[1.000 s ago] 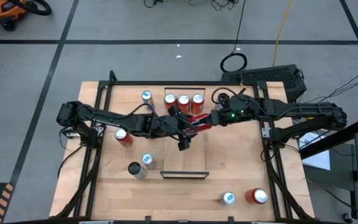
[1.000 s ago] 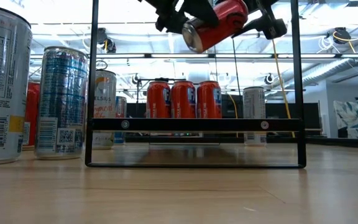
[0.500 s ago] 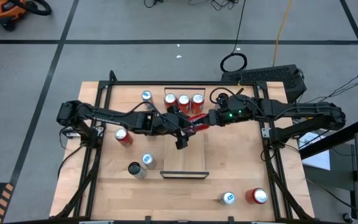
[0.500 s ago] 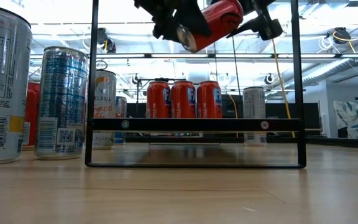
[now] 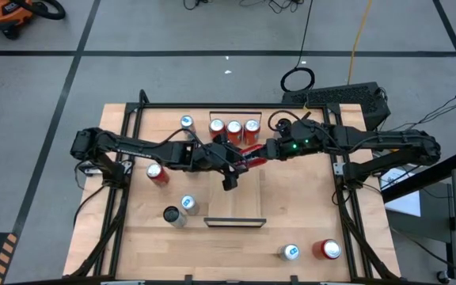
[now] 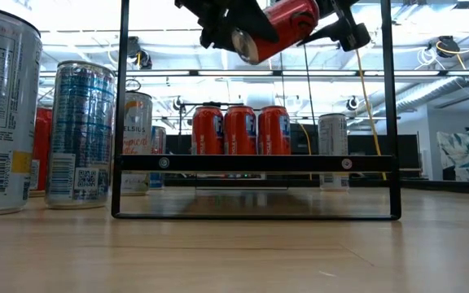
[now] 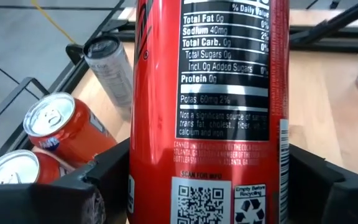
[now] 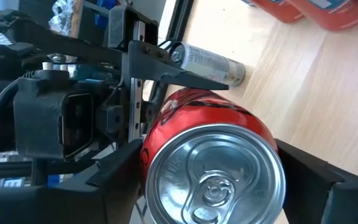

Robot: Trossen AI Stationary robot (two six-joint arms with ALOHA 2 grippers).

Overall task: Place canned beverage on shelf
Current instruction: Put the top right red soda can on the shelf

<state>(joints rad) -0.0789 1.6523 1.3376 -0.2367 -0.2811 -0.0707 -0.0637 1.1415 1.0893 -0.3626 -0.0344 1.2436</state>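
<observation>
A red can (image 5: 249,153) hangs in the air over the light-wood shelf (image 5: 236,202), tilted, and both grippers meet at it. My left gripper (image 5: 236,157) reaches in from the table's left and is shut on the can. My right gripper (image 5: 262,150) comes from the right and is shut on the same can. The low view shows the can (image 6: 279,23) high up, one end facing the near side. Three red cans (image 5: 233,127) stand in a row at the shelf's far end. My left gripper pinches the red can's round wall (image 7: 143,186) between its two fingers (image 7: 79,193), which reach across the can and come level from the table's left. The can is clear of the shelf, tilted. My right gripper pinches the can's wall just behind its tab end (image 8: 166,124), one finger (image 8: 120,171) on each side. The fingers come from the table's right and lie along the can, whose top (image 8: 213,177) faces that wrist.
Loose cans stand about: a silver one (image 5: 186,123) at the far left, a red one (image 5: 157,174) at the left, a silver (image 5: 188,204) and a dark one (image 5: 171,215) near left, a silver (image 5: 290,252) and a red one (image 5: 327,249) near right. Black rails (image 5: 125,182) border the tabletop.
My left gripper has tipped a little around the red can. The can has shifted slightly up and toward the table's left, and stays in the air between both grippers.
</observation>
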